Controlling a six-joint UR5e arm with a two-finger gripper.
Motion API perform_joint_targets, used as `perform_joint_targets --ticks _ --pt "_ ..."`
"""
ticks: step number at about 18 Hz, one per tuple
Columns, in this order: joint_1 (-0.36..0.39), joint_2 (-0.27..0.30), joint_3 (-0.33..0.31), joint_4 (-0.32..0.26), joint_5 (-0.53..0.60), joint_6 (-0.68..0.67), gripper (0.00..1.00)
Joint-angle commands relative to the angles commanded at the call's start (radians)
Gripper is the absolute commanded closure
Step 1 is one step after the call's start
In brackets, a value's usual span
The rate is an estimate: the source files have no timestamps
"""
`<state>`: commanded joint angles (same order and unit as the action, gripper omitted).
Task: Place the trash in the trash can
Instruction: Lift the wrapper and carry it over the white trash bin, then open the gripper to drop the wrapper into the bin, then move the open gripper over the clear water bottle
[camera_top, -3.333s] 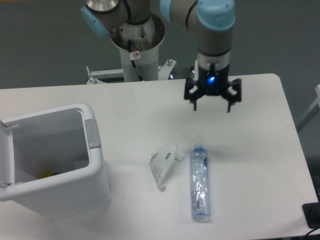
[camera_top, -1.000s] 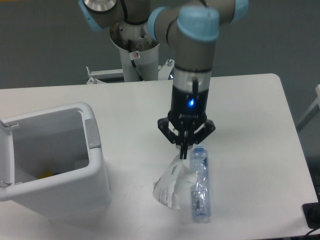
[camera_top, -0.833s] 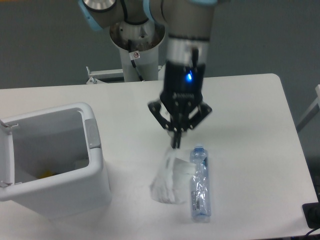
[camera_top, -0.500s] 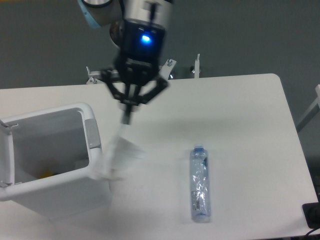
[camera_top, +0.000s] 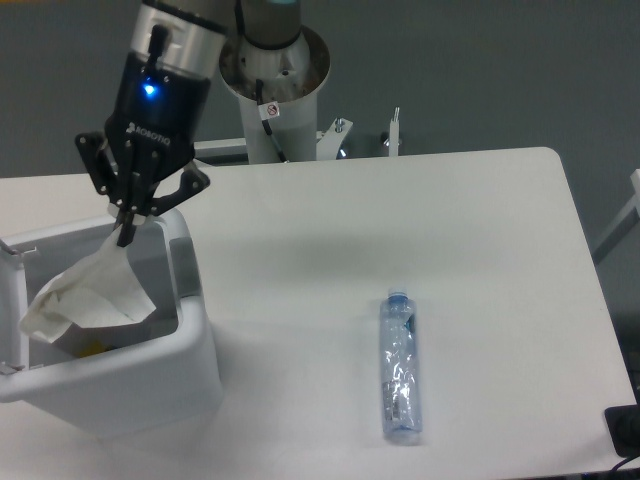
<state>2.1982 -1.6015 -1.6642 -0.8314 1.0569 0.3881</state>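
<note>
White, crumpled plastic wrapper (camera_top: 85, 292) hangs at the left of the frame, pinched by its top corner in the claw (camera_top: 126, 236), whose two fingers are closed together on it. The wrapper dangles over the open mouth of the trash can (camera_top: 185, 330), its lower part still above the rim and not yet inside the white bin. Its long axis runs diagonally, from the pinched corner at upper right down to a wide, ragged end at lower left. Held by one corner like this, it droops freely, which seems meant to let it fall straight into the bin once released.

Something small and yellow (camera_top: 91, 349) lies at the bottom of the bin, too small to identify.

Well apart, in the lower right-centre of the frame, the crushed clear bottle (camera_top: 401, 375) lies flat on the white tabletop (camera_top: 480, 240). Its long axis runs nearly straight up and down the picture, blue cap pointing toward the top. It appears untouched, so that piece is not yet dealt with.
</note>
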Motion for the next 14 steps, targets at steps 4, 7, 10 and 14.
perform_joint_targets --ticks 4,7,10,14 --pt "0.0 0.005 -0.014 0.002 -0.001 0.026 0.7" --pt "0.0 0.006 -0.014 0.0 -0.006 0.023 0.29" --pt "0.002 0.012 -0.002 0.0 -0.006 -0.026 0.17" --pt "0.137 0.014 0.03 0.0 -0.011 -0.188 0.07"
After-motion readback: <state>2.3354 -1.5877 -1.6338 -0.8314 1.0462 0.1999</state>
